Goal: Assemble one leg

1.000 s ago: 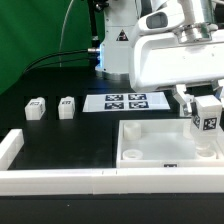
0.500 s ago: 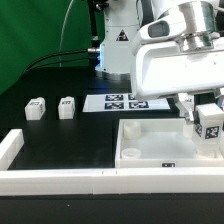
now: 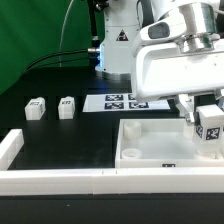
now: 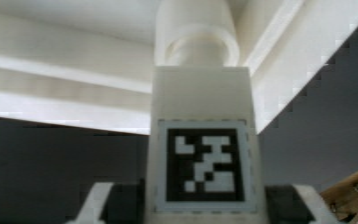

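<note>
Leg (image 3: 212, 121) shifted w/ gripper (image 3: 207, 131) — clamped.

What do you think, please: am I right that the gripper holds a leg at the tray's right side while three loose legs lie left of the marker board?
Not quite: the exterior view shows only two there, one loose leg and a second loose leg, to the exterior view's left of the marker board. The rest stands: the gripper holds a leg at the tray's right side.
</note>
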`<state>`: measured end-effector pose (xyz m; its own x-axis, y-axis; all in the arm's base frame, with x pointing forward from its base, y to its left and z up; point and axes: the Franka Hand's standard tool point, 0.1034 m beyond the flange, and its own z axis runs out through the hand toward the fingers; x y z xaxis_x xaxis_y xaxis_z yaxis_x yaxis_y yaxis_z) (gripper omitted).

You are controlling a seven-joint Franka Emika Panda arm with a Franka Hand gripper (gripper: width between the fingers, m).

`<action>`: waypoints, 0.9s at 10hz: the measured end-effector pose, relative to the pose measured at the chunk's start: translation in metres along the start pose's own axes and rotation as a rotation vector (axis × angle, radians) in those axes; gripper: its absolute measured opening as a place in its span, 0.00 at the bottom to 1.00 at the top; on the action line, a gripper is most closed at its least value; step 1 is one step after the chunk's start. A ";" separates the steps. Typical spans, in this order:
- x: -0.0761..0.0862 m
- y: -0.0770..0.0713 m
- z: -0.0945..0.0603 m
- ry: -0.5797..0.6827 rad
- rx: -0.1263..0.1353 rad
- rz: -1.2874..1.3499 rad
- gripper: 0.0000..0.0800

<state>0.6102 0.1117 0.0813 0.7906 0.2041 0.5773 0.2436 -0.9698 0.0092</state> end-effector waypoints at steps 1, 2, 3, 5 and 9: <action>0.000 0.000 0.000 0.001 0.000 0.000 0.37; -0.004 0.000 0.001 -0.010 0.000 -0.001 0.37; -0.010 0.001 0.002 -0.029 0.001 -0.001 0.48; -0.013 0.002 0.003 -0.034 0.001 -0.004 0.77; -0.014 0.002 0.003 -0.039 0.002 -0.009 0.81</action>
<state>0.6010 0.1075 0.0708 0.8097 0.2174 0.5451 0.2514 -0.9678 0.0126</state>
